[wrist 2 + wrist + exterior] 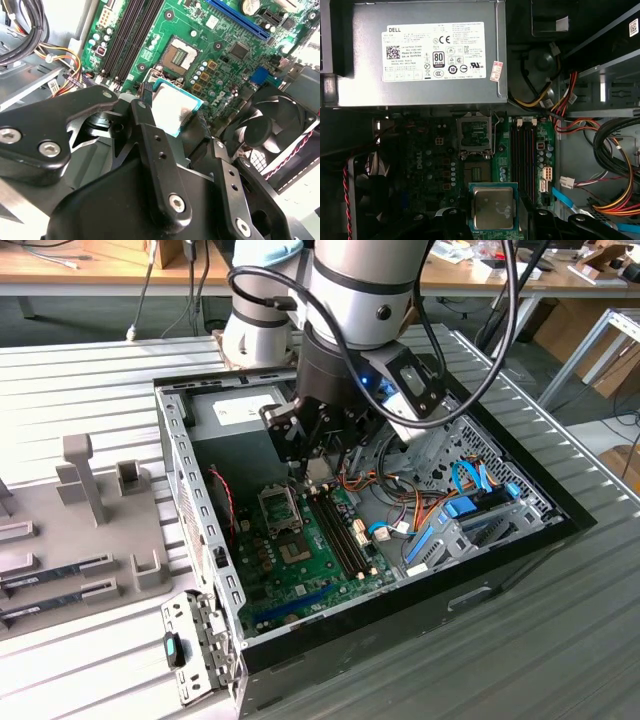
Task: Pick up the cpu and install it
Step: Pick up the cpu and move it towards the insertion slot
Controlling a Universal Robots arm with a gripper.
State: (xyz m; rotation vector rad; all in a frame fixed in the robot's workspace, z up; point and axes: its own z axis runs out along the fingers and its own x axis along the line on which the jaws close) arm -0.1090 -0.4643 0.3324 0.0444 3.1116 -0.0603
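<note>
The cpu [493, 207] is a small flat square chip with a silver-grey top and a thin green rim. It sits between the black fingers of my gripper [492, 216], which is shut on it by two opposite edges. In the second wrist view the cpu [172, 107] hangs above the green motherboard [225, 30], near the open socket [178, 52] but apart from it. In the exterior view my gripper [318, 465] hovers inside the open computer case [520, 540], just above the socket [280, 508]. The socket [475, 132] stands open with its metal frame flipped open to one side of it.
The grey power-supply box [420, 50] lies beyond the socket. Dark memory slots [525, 150] run beside it, with bundles of coloured cables [610, 165] further out. A black fan [260, 125] stands close to the gripper. A grey fixture tray [80, 530] lies at the exterior view's left.
</note>
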